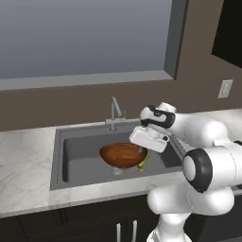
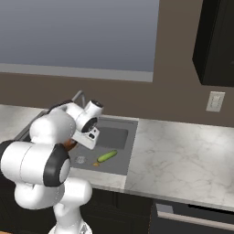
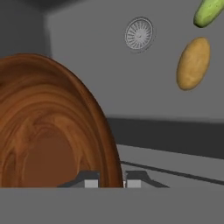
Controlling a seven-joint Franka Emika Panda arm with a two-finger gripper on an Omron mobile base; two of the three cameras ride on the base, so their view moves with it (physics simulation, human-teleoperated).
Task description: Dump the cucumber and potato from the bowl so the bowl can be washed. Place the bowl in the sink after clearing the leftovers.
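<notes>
The reddish-brown bowl (image 1: 122, 155) hangs tilted over the sink (image 1: 80, 156), and nothing lies inside it in the hand view. My gripper (image 1: 142, 150) is shut on the bowl's right rim. In the hand view the rim of the bowl (image 3: 48, 127) runs between my two fingertips (image 3: 91, 183), with the gripper (image 3: 112, 183) pinching it. The tan potato (image 3: 193, 63) and the green cucumber (image 3: 209, 11) lie on the sink floor (image 3: 87, 39) beside the drain (image 3: 138, 33). From the right base, the cucumber (image 2: 106, 156) and the potato (image 2: 96, 163) rest near the basin's front wall.
A slim grey faucet (image 1: 115, 113) stands at the back of the sink. Marble counter (image 1: 26, 160) flanks the basin on the left, and more counter (image 2: 183, 155) on the right. A wall outlet (image 2: 215, 101) sits above the right counter. A window fills the wall behind.
</notes>
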